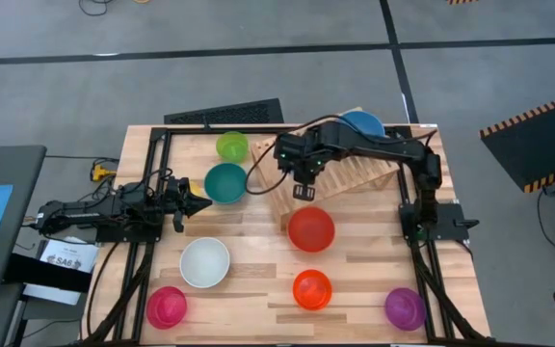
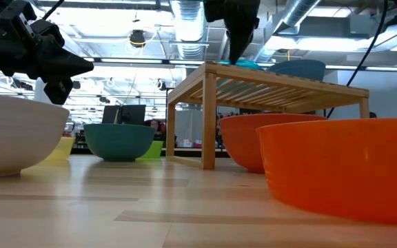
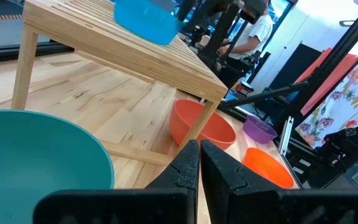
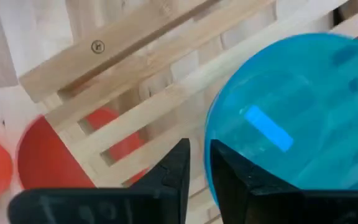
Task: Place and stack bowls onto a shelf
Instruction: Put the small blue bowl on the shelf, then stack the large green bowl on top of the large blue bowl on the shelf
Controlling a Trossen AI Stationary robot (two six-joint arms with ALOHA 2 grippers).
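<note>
The wooden slatted shelf (image 1: 330, 173) stands at the table's far middle. A blue bowl (image 1: 361, 122) rests on its slats at the far right end and another shows in the right wrist view (image 4: 284, 118). My right gripper (image 1: 304, 192) hangs slightly open and empty over the shelf's left end, fingers pointing down beside the second blue bowl. My left gripper (image 1: 203, 203) is shut and empty, level, just left of the teal bowl (image 1: 225, 183), which stands on the table. A large red bowl (image 1: 310, 228) stands in front of the shelf.
A green bowl (image 1: 231, 146) stands at the far left. A white bowl (image 1: 204, 262), a pink bowl (image 1: 166, 306), a small orange bowl (image 1: 312, 289) and a purple bowl (image 1: 405, 307) stand along the near half. A person shows beyond the table (image 3: 250, 34).
</note>
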